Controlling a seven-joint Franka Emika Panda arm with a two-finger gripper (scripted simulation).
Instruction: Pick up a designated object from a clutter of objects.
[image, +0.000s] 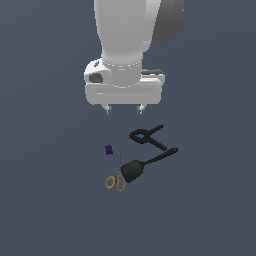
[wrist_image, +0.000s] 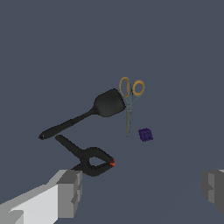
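**Clutter on a bare slate-blue floor**

The floor (image: 45, 200) is plain slate-blue. The gripper (image: 124, 109) hangs above, fingers spread, empty. Below lie a black spatula (image: 145, 165), black spring clamp (image: 148, 137), orange-handled scissors (image: 117, 176), and, just beside the scissor blades, the tiny purple block (image: 109, 149).

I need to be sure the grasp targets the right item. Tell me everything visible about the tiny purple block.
The tiny purple block is dark purple and matte, with a lumpy, blocky outline, far smaller than the items near it. Finer detail is too small to tell. It lies on the flat grey floor, alone, just beside the tips of the scissors but apart from them. Nothing touches it; the open pincer hangs above the clutter, not yet on it.
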